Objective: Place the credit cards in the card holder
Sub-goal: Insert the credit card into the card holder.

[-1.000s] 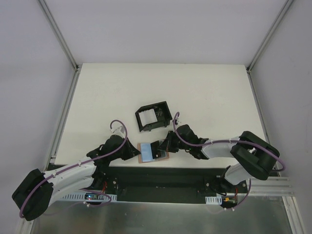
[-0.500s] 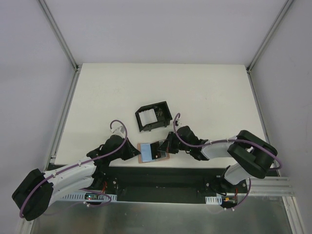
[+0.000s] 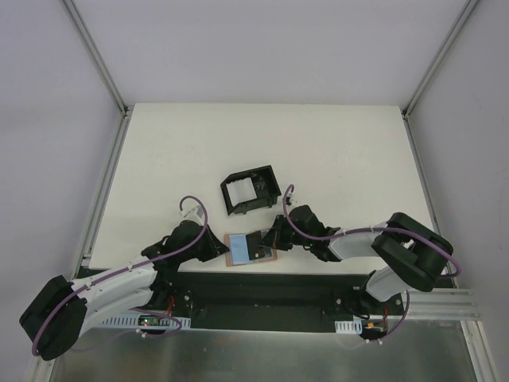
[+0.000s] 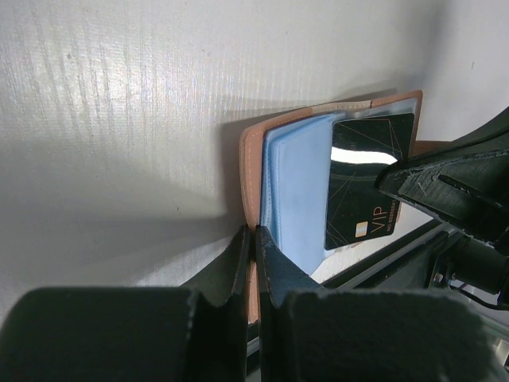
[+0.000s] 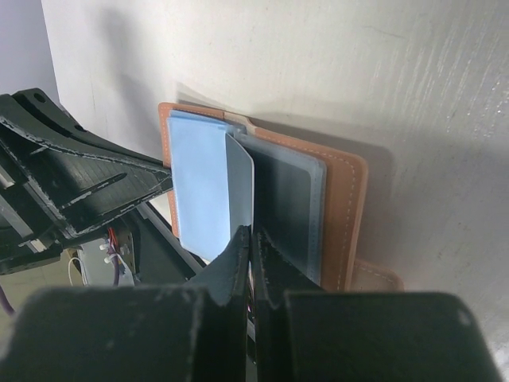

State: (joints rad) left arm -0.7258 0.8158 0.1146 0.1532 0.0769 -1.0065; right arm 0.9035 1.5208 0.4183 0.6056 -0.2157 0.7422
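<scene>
Little has shifted in the last second: the right fingers have only crept a touch rightward over the wallet, which lies open at the near edge of the desk, about midway along it. They are pinched shut on the edge of a dark card, held tilted over the wallet's right half. The left fingers are clamped shut on the wallet's left tan edge, steadying it. A light blue card already lies against the left half, though I cannot tell if it is fully tucked in. My judgement: one card is roughly placed, and the dark one is not yet slid home.
</scene>
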